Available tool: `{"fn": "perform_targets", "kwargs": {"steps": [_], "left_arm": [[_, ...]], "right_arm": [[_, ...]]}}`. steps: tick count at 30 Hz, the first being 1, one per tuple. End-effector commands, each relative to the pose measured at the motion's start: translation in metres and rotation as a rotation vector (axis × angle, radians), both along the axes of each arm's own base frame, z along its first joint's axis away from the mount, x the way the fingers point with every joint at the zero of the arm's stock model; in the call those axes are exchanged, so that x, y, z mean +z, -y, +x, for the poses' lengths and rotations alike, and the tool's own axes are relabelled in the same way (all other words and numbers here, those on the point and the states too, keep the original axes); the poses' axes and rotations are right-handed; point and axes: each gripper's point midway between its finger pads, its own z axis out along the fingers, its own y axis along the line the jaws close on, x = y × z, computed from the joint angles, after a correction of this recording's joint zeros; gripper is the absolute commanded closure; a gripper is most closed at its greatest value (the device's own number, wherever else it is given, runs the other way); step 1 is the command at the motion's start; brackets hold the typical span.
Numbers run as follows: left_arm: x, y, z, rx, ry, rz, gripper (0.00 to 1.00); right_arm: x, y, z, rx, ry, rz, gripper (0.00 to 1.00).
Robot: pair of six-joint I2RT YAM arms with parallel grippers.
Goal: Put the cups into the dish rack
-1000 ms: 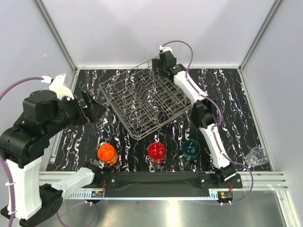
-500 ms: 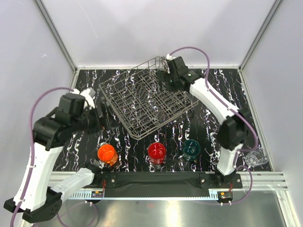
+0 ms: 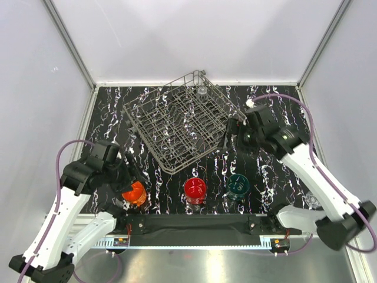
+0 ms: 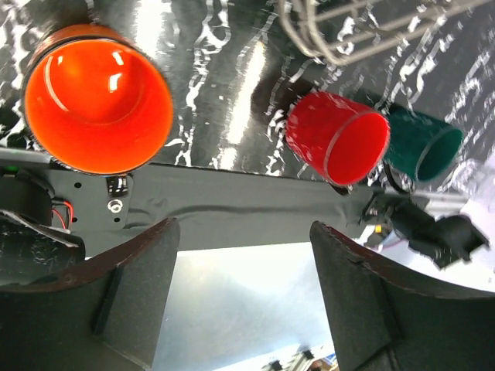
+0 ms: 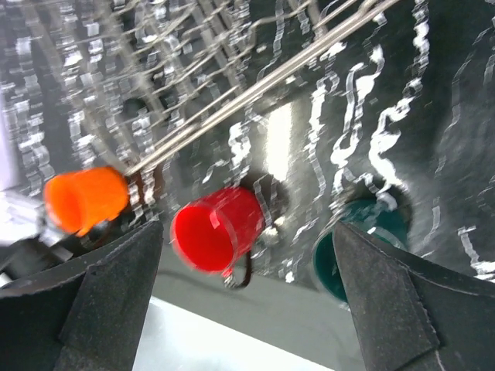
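Table point(image 3: 283, 100): orange cup point(image 3: 134, 193) | red cup point(image 3: 195, 189) | teal cup point(image 3: 238, 185) | dish rack point(image 3: 177, 127)

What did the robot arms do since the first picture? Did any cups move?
The left gripper swung down from beside the dish rack to the orange cup, open and not holding it. The right gripper pulled back from the rack's far corner, leaving what looks like a clear cup there. The orange cup, red cup, teal cup and rack stayed put.
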Motion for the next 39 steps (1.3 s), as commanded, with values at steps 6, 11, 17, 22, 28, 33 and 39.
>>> {"fn": "perform_targets", "kwargs": {"steps": [6, 11, 17, 22, 28, 33, 39], "left_arm": [[-0.03, -0.012, 0.021, 0.155, -0.057, 0.102, 0.28], [-0.048, -0.022, 0.024, 0.229, -0.138, 0.209, 0.34], [-0.062, -0.023, 0.025, 0.254, -0.189, 0.263, 0.35], [-0.082, -0.013, 0.028, 0.284, -0.233, 0.231, 0.35], [-0.103, -0.013, 0.03, 0.329, -0.276, 0.253, 0.36], [-0.118, -0.007, 0.031, 0.33, -0.312, 0.244, 0.37], [-0.142, -0.005, 0.016, 0.346, -0.398, 0.241, 0.52]], "right_arm": [[-0.001, -0.006, -0.035, 0.128, -0.029, 0.069, 0.06], [-0.012, -0.01, -0.039, 0.235, -0.048, 0.031, 0.06], [-0.028, -0.024, -0.044, 0.302, -0.087, 0.088, 0.11], [-0.029, -0.03, -0.045, 0.328, -0.089, 0.118, 0.11], [-0.018, -0.026, -0.038, 0.332, -0.061, 0.074, 0.11], [-0.01, -0.025, -0.041, 0.299, -0.066, 0.096, 0.11], [-0.011, -0.015, -0.048, 0.262, -0.064, 0.08, 0.11]]}}
